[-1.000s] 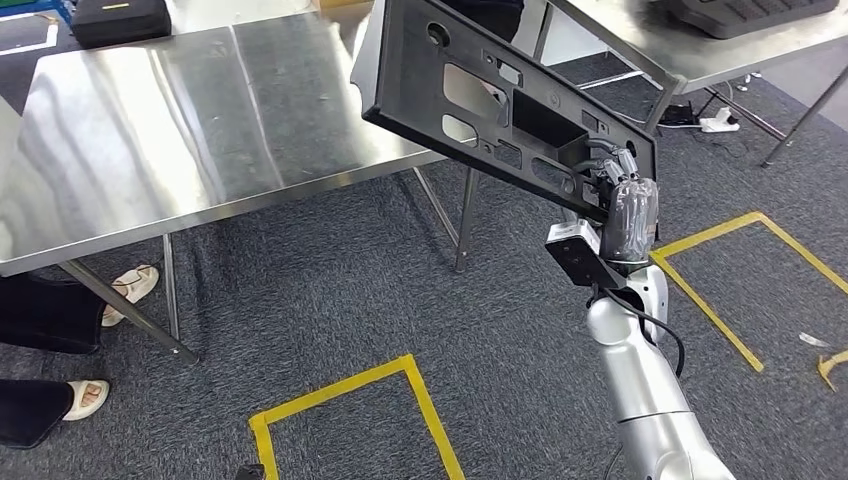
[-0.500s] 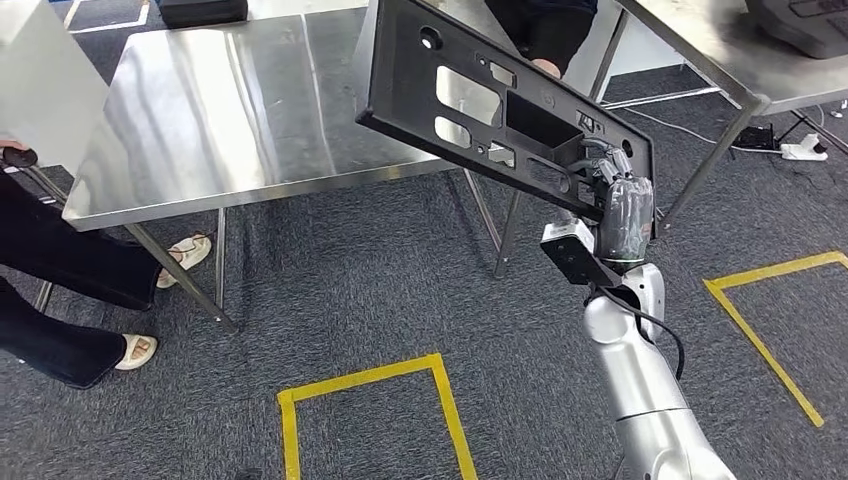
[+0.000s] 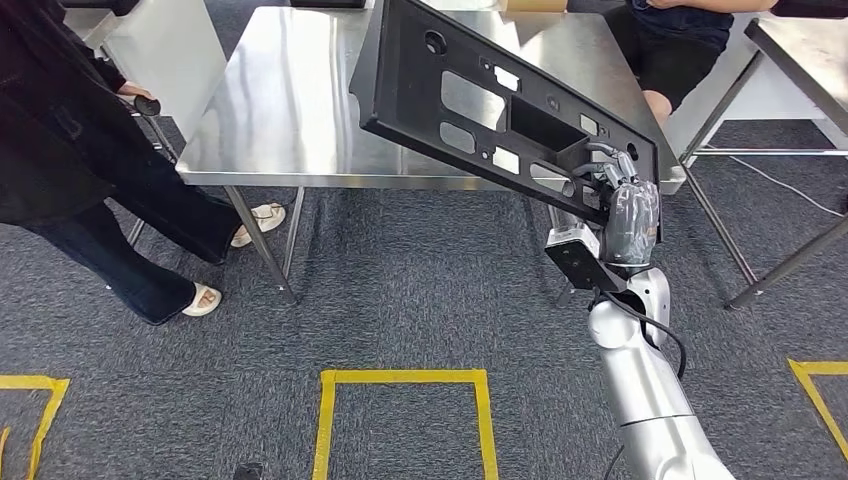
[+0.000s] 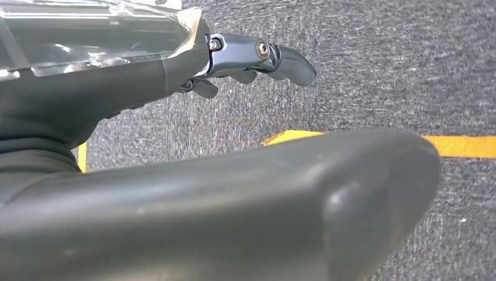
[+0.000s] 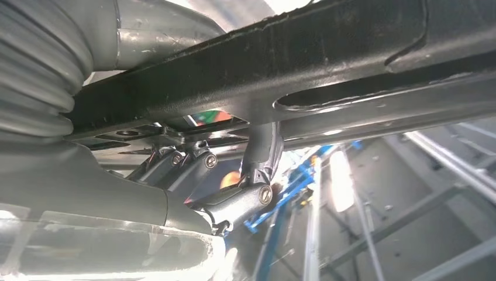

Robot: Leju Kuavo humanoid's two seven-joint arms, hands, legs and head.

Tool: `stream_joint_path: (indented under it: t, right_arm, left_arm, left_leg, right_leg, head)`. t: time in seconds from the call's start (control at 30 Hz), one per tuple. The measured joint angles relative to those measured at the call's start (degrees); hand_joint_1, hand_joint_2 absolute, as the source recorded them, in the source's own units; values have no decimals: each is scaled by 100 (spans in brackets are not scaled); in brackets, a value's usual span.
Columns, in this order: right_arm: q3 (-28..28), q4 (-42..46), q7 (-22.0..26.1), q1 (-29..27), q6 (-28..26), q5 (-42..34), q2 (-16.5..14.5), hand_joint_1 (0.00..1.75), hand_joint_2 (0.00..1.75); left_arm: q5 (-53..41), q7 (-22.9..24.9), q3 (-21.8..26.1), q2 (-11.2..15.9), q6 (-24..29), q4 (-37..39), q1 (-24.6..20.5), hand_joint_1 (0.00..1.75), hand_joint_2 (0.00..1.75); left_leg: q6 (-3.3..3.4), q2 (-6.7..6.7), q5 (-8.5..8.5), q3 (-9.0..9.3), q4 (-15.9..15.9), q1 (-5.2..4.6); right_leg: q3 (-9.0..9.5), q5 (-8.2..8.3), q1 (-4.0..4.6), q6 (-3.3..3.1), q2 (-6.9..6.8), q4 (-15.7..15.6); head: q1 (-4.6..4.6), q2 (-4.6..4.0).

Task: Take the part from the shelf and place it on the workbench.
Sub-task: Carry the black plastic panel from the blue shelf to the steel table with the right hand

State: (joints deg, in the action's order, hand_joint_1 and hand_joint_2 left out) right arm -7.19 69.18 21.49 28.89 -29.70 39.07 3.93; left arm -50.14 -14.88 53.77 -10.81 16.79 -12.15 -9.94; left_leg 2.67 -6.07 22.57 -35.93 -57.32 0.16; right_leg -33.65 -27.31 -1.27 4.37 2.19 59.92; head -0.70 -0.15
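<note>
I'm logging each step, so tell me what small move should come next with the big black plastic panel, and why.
Probably carry it forward and lower. The right hand grips the long black perforated plastic panel by its near end, tilted in the air above the steel workbench, so it has yet to be set down.

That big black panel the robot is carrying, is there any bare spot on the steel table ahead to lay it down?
Yes. The steel table looks bare from its left edge, beside the standing person, across to where the black panel, held in the right hand, hides its right part. What lies behind the panel cannot be told. A seated person borders the far right corner.
</note>
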Motion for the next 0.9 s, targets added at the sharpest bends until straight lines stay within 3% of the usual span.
stream_joint_path:
  t: [0.07, 0.13, 0.2, 0.27, 0.33, 0.37, 0.4, 0.47, 0.53, 0.6, 0.67, 0.73, 0.83, 0.87, 0.9]
  right_arm:
    - [-13, -17, 9, 48, 0, -10, -3, 175, 175]
    - [-26, -30, 15, 66, 0, -30, -14, 175, 175]
    - [-33, -31, 27, 74, 1, -71, -29, 175, 175]
    - [-33, -32, 50, 77, 6, -130, -35, 175, 175]
    - [-33, -43, 77, 74, 19, -188, -32, 175, 175]
    - [-33, -51, 95, 72, 23, -219, -31, 175, 175]
    - [-33, -57, 123, 72, 28, -260, -32, 175, 175]
    - [-33, -62, 207, 76, 49, -390, -35, 175, 175]
    - [-32, -69, 288, 91, 72, -529, -37, 175, 175]
    - [-32, -87, 323, 111, 78, -597, -39, 175, 175]
    - [-31, -103, 334, 121, 79, -611, -41, 175, 175]
    - [-30, -119, 352, 128, 74, -609, -33, 175, 175]
    - [-26, -175, 375, 117, 66, -611, -5, 175, 175]
    - [-25, -200, 378, 106, 64, -615, 2, 175, 175]
    - [-23, -222, 382, 97, 62, -616, 5, 175, 175]
  left_arm:
    - [0, -3, 0, 2, 2, 0, 6, 0, 0]
    - [0, -2, 1, 9, 8, 0, 24, 0, 0]
    - [0, 1, 1, 16, 18, 1, 30, 0, 0]
    - [0, 2, 0, 17, 24, 2, 17, 0, 0]
    - [0, 3, 0, 19, 24, 2, 14, 0, 0]
    - [3, 4, 1, 19, 24, 2, 18, 0, 0]
    - [7, 5, 1, 22, 25, 2, 21, 0, 0]
    - [22, 7, 2, 30, 29, 1, 20, 0, 0]
    - [31, 9, 2, 36, 38, 1, 12, 0, 0]
    - [33, 15, 2, 37, 50, 2, 10, 0, 0]
    - [33, 23, 2, 42, 56, 1, 11, 0, 0]
    - [33, 26, 2, 46, 54, 0, -1, 0, 0]
    - [37, 26, 3, 46, 26, 0, -12, 0, 0]
    - [41, 26, 4, 46, 13, 0, -8, 0, 0]
    - [45, 25, 5, 47, 3, 0, -3, 0, 0]
  left_leg:
    - [-57, -101, -12, -38, -11, -11]
    - [-117, -159, -26, -70, -3, 0]
    - [-171, 57, 100, -171, -190, -11]
    - [-219, 393, 433, -486, -828, -11]
    - [-259, 524, 697, -853, -1543, 27]
    - [-273, 550, 704, -931, -1682, 45]
    - [-284, 569, 602, -881, -1577, 65]
    - [-286, 655, 260, -490, -857, 94]
    - [-267, 754, 78, -125, -212, 80]
    - [-219, 760, 89, -42, -56, 38]
    - [-136, 708, 74, -24, -26, 25]
    - [-42, 663, 51, 3, 13, 34]
    - [15, 581, 52, 6, 19, 34]
    - [16, 549, 53, 7, 17, 32]
    - [16, 521, 53, 10, 16, 32]
  right_leg:
    - [128, 90, 16, -62, 72, -263]
    - [149, 119, 15, -147, -37, -278]
    - [172, 140, -21, -241, -145, -312]
    - [185, 135, -23, -326, -252, -326]
    - [187, 123, -9, -363, -356, -326]
    - [188, 120, -8, -366, -399, -325]
    - [191, 114, -13, -362, -432, -324]
    - [208, 93, -21, -332, -477, -321]
    - [221, 61, 21, -271, -506, -312]
    - [237, 51, 65, -208, -538, -330]
    - [244, 26, 49, -143, -536, -332]
    - [81, -155, 25, -127, -419, 6]
    - [-517, -580, 20, -151, -259, 1184]
    - [-643, -618, 21, -128, -245, 1395]
    - [-652, -555, 19, -88, -240, 1354]
  head:
    - [-5, 0]
    - [-6, 0]
    - [-25, 0]
    - [-54, 0]
    - [-62, 0]
    - [-64, 0]
    - [-64, 0]
    - [-68, 0]
    - [-61, 0]
    - [-38, 0]
    - [-22, 0]
    - [-16, 0]
    - [-4, 0]
    - [-3, 0]
    - [-2, 0]
